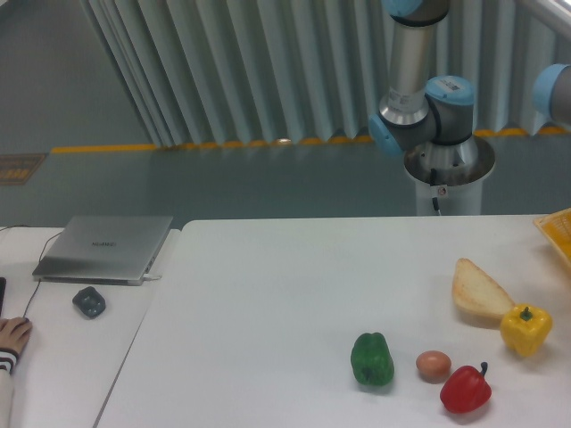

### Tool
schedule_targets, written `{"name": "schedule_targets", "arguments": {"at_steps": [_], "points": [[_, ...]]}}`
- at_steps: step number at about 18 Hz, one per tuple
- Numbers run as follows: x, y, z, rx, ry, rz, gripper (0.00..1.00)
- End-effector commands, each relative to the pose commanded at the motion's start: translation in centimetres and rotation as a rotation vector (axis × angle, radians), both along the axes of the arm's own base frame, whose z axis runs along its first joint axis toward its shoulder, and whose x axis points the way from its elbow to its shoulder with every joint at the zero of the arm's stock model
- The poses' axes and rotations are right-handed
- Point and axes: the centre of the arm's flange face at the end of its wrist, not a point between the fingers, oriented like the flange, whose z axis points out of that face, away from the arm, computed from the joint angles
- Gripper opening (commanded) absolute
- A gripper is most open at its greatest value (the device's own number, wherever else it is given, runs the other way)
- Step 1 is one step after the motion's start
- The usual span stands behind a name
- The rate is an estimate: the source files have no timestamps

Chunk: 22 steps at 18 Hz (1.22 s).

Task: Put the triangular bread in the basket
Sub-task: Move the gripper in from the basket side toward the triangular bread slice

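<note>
The triangular bread (479, 290) sits on the table (285, 294) at right, touching the yellow pepper (525, 329). Basket (557, 230) corner pokes in far right. Gripper's out of shot, so no idea of its grip.

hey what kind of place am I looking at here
Probably a robotics lab or industrial workshop: a robot arm behind a white table, a yellow floor line, and a closed laptop on the side desk.

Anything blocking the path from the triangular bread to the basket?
Nothing visible. The pale tan wedge-shaped bread slice lies on the white table, with bare tabletop between it and the yellow-orange basket corner at the right edge. The yellow bell pepper touches the bread's near side, away from that path.
</note>
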Motion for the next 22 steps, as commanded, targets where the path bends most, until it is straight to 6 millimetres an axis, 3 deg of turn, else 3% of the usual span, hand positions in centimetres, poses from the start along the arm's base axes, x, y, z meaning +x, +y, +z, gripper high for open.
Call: {"name": "schedule_targets", "arguments": {"at_steps": [7,11,22], "points": [[1.3,1.7,-0.2,0.03,-0.012,-0.006,1.0],[1.3,1.9,-1.2,0.071,0.008,0.106,1.0],[1.7,1.4,-2.5,0.056,-0.011,0.11,1.0]]}}
